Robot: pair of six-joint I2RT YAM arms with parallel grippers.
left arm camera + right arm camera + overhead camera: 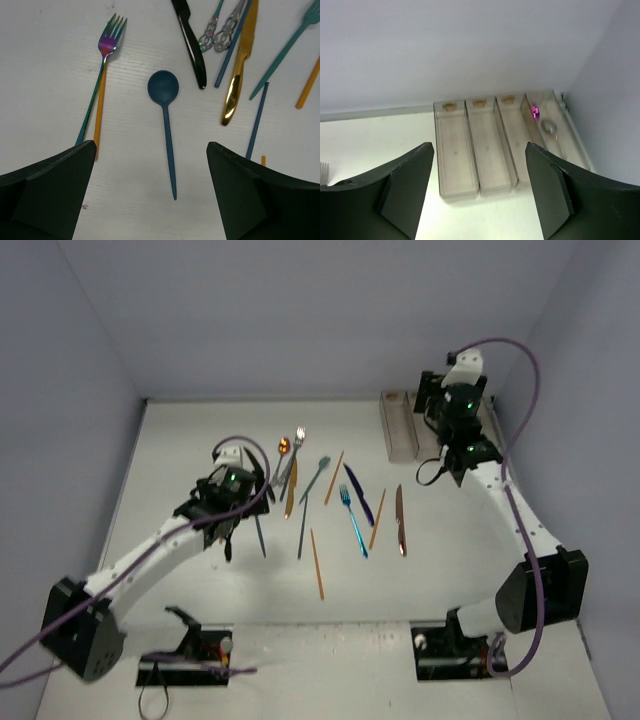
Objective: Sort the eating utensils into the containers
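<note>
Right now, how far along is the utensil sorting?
Barely started. Done: the rightmost of the four containers holds a purple piece and a silver piece; the other three look empty. In hand: nothing. The right gripper hangs open above the bins, and the left gripper is open over a dark blue spoon. Left: that spoon, the gold knife, the rainbow fork and the others on the table.

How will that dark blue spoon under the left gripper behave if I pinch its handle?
The dark blue spoon looks matte and thin, probably light and stiff. Its slim handle lies flat on the table, so the left gripper may skid over it. Gripped far from the round bowl, it might tilt bowl-down.
</note>
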